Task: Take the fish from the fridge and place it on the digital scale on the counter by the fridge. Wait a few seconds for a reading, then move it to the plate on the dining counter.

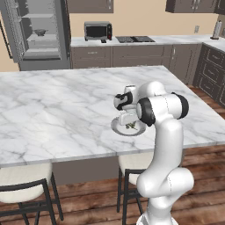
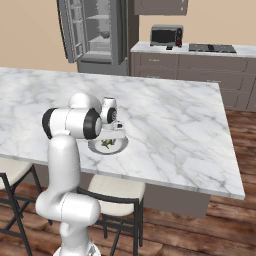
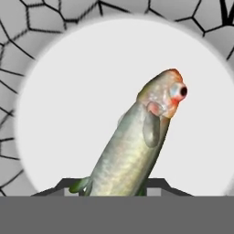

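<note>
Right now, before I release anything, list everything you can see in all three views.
fish: one, olive-green with reddish head, over the plate, tail end at the gripper
plate: one, grey-white, on the dining counter near its front edge
dining counter: one, white grey-veined marble
stools: two, pale seats, dark legs, under the front edge
fridge: one, grey, doors open
toaster oven: one, grey, back counter
cooktop: one, black, back counter
gripper: one, white, over the plate
</note>
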